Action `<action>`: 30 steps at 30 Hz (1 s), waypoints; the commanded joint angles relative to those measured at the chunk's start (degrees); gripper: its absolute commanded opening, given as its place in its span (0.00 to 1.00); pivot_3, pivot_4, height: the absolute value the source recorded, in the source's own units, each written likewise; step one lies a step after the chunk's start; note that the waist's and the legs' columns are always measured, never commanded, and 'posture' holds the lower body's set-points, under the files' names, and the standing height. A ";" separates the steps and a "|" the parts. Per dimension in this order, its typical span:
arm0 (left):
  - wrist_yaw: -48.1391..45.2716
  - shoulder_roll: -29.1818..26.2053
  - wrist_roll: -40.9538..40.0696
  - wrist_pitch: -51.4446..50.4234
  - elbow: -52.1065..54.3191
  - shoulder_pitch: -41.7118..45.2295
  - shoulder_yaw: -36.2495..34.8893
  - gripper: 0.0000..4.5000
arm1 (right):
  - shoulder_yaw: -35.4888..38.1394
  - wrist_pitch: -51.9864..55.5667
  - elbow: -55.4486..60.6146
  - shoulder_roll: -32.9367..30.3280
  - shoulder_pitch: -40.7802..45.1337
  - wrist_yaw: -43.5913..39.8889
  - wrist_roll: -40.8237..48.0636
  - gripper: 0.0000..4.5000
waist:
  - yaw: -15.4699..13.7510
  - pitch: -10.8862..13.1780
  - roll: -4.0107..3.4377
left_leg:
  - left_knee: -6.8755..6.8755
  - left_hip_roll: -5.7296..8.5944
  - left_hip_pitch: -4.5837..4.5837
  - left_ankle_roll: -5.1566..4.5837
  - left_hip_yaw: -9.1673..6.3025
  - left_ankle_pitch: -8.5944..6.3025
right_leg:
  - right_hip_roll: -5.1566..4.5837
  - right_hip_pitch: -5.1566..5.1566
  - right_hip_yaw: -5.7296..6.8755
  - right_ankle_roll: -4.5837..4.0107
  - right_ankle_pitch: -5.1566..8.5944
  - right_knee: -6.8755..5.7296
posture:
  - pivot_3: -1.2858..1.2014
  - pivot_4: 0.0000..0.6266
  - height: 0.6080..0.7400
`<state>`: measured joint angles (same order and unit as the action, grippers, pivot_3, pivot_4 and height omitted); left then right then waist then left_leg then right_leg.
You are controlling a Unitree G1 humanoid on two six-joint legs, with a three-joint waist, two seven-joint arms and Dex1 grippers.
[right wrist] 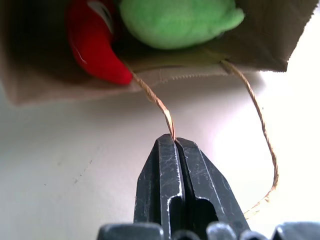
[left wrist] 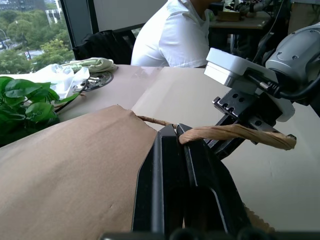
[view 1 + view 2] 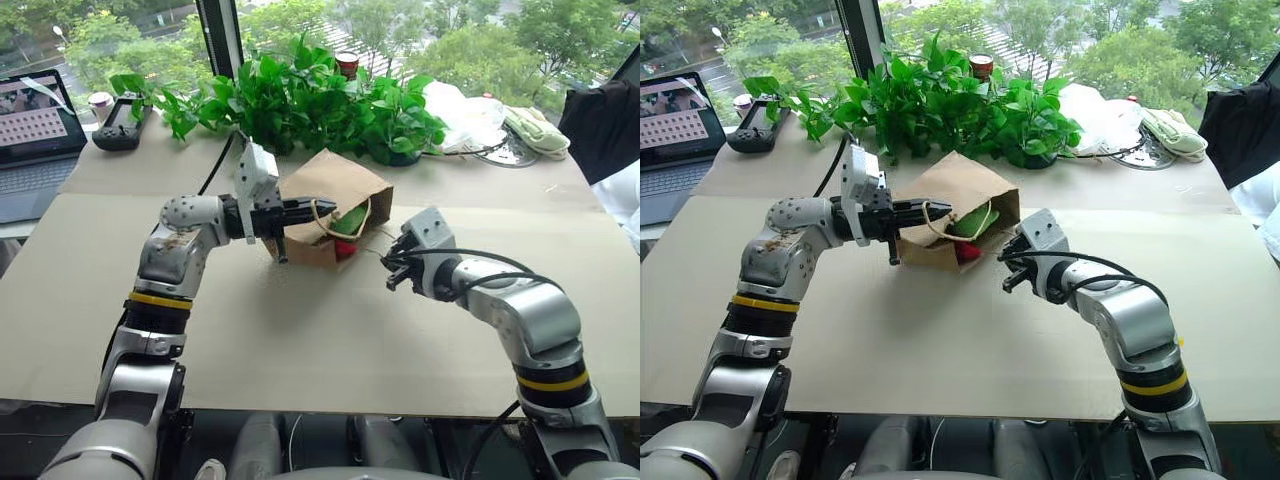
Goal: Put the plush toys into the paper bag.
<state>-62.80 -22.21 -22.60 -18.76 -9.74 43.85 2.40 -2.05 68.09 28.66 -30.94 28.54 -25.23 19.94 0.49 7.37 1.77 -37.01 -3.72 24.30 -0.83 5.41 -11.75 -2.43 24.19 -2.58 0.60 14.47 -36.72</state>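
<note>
Where plants (image 3: 300,100) line it, cardboard-covered table (image 3: 300,340).

Both plush toys (image 1: 150,30) lie inside the paper bag (image 3: 335,185), near the table's (image 3: 300,340) far edge, before the plants (image 3: 300,100).

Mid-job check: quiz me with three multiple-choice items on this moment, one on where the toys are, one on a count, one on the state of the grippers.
1. Where are the plush toys?
A. On the laptop
B. Inside the paper bag's mouth
C. Among the plants

2. How many toys show in the bag?
A. One
B. Two
C. Four

3. What is the right gripper doing?
A. Shut on a twine handle
B. Wide open over the table
C. Squeezing the red toy

Answers:
1 B: the green toy and red toy lie in the paper bag.
2 B: one green, one red.
3 A: the right gripper pinches one twine handle; the left gripper is shut on the other handle.
</note>
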 commanded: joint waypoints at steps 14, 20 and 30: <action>19.22 5.17 -6.44 -5.74 9.36 -7.72 -9.12 0.00 | 6.62 0.59 11.74 -2.39 13.09 -0.29 7.58 0.02 | 0.27 0.00 -0.01 | 0.02 -0.01 -0.03 0.00 -0.35 0.00 | -0.01 -0.04 -0.02 0.00 0.00 -0.03 | 0.52 0.24 1.00; 20.66 5.42 -7.87 -8.89 11.43 -9.86 -8.69 0.00 | 2.57 1.83 10.40 -3.72 9.51 -0.37 7.42 0.02 | 0.02 0.00 -0.01 | 0.01 0.01 -0.01 0.01 -0.34 0.01 | -0.06 -0.05 0.00 0.00 0.00 -0.03 | 0.52 0.24 1.00; 20.41 5.97 -9.52 -10.71 12.80 -8.84 -6.64 0.13 | 3.09 2.66 8.26 -3.68 8.70 2.26 6.60 0.00 | 0.38 0.00 -0.01 | 0.02 -0.01 -0.06 0.01 -0.35 0.01 | -0.01 -0.04 -0.02 -0.01 0.00 -0.03 | 0.52 0.24 1.00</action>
<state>-41.92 -15.97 -31.03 -29.19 1.27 33.51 -4.14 -0.85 70.65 36.33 -34.84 36.84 -24.08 27.02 0.87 7.37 1.76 -36.98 -3.73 24.25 -0.82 5.06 -11.74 -2.43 24.15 -2.60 0.60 14.47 -36.74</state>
